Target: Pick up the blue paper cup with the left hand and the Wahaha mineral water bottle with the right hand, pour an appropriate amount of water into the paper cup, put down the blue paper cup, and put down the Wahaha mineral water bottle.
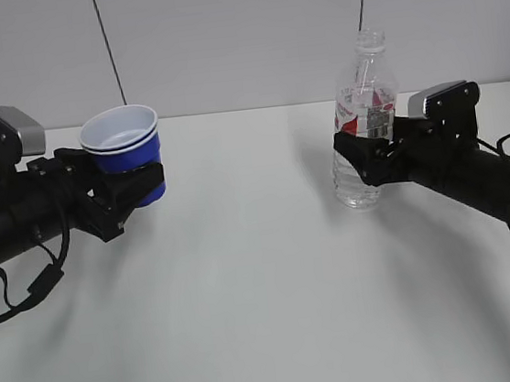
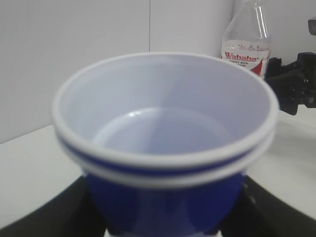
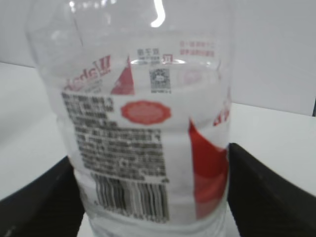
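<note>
The blue paper cup (image 1: 125, 141) is upright in my left gripper (image 1: 139, 181), which is shut on its lower body and holds it above the table. In the left wrist view the cup (image 2: 163, 128) fills the frame, its white inside looks empty, and black fingers (image 2: 49, 217) flank it. The Wahaha mineral water bottle (image 1: 364, 132) is upright and capless, and water shows inside it. My right gripper (image 1: 357, 156) is closing on its labelled middle. In the right wrist view the bottle (image 3: 143, 128) sits between the fingers (image 3: 266, 187). I cannot tell whether its base touches the table.
The white table (image 1: 270, 318) runs back to a grey wall. Two thin black cables (image 1: 110, 51) hang at the back. A loose black cable (image 1: 27, 291) loops under the left arm. The bottle (image 2: 247, 44) and right gripper (image 2: 294, 84) show in the left wrist view's far right.
</note>
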Motion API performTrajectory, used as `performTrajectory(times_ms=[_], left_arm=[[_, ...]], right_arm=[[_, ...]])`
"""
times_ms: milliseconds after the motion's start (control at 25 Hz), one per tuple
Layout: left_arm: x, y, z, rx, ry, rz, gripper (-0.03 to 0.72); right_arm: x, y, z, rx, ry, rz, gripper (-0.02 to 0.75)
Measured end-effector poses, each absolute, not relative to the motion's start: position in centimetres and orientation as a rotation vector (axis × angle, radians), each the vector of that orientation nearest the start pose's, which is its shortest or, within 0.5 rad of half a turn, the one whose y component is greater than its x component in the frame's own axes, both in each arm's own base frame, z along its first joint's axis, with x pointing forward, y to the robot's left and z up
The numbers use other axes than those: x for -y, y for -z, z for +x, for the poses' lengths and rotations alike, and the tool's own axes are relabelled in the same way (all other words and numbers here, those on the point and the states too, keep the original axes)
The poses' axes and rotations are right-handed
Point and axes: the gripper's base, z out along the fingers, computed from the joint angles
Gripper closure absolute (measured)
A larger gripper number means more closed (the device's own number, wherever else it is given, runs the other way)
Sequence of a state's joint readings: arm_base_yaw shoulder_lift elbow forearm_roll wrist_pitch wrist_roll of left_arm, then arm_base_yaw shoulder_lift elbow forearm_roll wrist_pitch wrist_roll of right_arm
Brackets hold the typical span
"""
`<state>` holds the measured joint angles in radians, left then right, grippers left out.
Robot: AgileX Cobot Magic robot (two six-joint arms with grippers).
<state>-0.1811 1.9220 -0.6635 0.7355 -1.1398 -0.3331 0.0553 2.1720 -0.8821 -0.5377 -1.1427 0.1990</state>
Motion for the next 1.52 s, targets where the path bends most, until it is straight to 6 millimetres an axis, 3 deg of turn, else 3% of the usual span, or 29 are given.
performTrajectory(times_ms=[280,760,1000,1160,1520], left_arm=[[11.3,-14.1,30.7,-1.614,0.674,0.659,0.229],[11.7,-14.0,30.6,-1.618,0.682,0.671,0.229],[14.0,-12.0,31.3,-1.628,0.742,0.749,0.229],[16.4,-11.9,31.7,-1.579,0.782,0.818,0.229],[21.4,-12.1,32.4,-1.561,0.872,0.914,0.23]], right_arm=[[-6.5,-9.8,37.8,-1.633,-0.429,-0.473,0.237],[-6.7,-9.8,37.8,-1.64,-0.468,-0.47,0.256],[-6.6,-9.9,37.8,-1.643,-0.47,-0.449,0.257],[-6.5,-10.7,37.9,-1.647,-0.43,-0.468,0.258],[-6.2,-16.1,37.8,-1.528,-0.247,-0.589,0.259]])
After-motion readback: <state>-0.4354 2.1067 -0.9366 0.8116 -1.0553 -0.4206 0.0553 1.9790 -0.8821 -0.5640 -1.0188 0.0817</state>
